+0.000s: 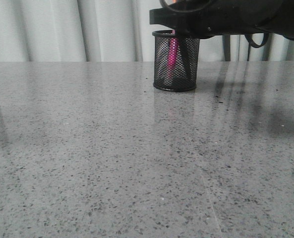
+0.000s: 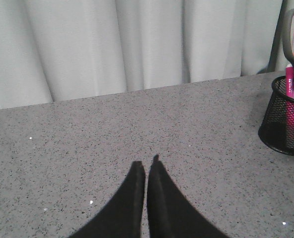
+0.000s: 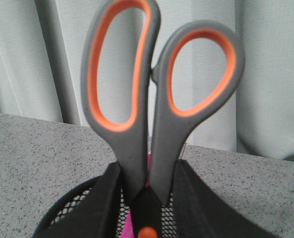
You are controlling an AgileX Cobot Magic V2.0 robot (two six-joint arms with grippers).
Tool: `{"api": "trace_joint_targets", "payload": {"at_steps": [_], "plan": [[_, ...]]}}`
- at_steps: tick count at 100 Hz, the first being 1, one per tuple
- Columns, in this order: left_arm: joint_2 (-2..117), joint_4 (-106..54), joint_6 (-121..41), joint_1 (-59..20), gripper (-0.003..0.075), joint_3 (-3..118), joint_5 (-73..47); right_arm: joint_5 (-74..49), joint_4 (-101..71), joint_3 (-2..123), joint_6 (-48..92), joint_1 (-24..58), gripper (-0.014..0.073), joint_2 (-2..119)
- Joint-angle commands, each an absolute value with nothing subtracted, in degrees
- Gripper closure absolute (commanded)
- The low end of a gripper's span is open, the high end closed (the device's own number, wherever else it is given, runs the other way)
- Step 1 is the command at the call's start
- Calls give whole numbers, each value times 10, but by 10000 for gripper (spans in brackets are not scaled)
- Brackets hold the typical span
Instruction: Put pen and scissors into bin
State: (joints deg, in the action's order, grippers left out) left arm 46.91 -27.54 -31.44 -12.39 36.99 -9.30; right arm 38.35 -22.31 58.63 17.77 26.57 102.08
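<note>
Right gripper point(image 3: 147, 198) opening around scissors point(image 3: 157, 104) near pivot, directly above bin point(image 1: 176, 60). Scissors' long axis vertical, blades down inside rim, handles up. Pen point(image 1: 172, 57) already upright in bin, just beside blades. Left gripper point(image 2: 146, 171) closed, empty, well apart from bin.

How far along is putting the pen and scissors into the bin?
Nearly done. The pen already stands inside the bin. The scissors are blades-down in the bin, handles up, with the right claw opening around them. What's left: release them. The left claw is shut and idle.
</note>
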Motion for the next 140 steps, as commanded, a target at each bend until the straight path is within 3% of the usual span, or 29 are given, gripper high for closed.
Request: {"api": "trace_joint_targets", "payload": {"at_steps": [1,15,46,61,72,87,110,140], "plan": [[464,-285,-313,-122,739,387,-53,436,-212,599,177,265,391,993],[464,-285,-313,-122,739,387,-53,436,-212,599,177,265,329,983],[464,-285,-313,-122,739,387,-53,435,-212,597,180,265,330,908],[464,-285,-313,-122,739,387,-53,433,-212,577,257,261,331,836],[464,-285,-313,-122,739,387,-53,423,-222,547,295,251,405,779],[463,-285,-313,-122,739,387,-53,422,-225,478,297,224,668,691],[438,-285,-313,-122,739,368,-19,422,-228,333,297,202,669,548],[318,-293,-313,-122,739,226,79,419,-251,129,297,202,669,372]]}}
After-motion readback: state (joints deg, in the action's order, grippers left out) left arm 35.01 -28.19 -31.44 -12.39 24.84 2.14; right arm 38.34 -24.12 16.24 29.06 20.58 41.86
